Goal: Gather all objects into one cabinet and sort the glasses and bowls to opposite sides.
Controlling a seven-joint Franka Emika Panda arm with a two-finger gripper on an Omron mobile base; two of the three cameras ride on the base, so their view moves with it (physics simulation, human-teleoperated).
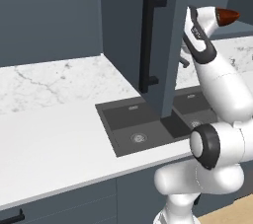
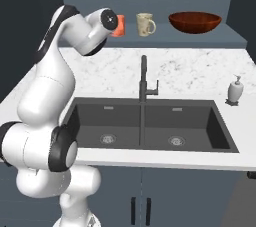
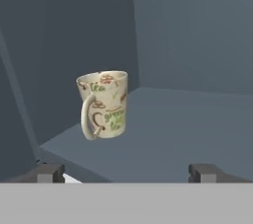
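Slate-blue cabinet (image 3: 188, 45) shelf bears cream mug (image 3: 103, 104).

Arm rises from the base, elbow bent, forearm reaching up and far toward the back wall. Gripper (image 3: 126, 172) level, facing forward, jaws spread wide apart with nothing between them. Finger tips (image 3: 44, 172) dark, at matching height on both sides.
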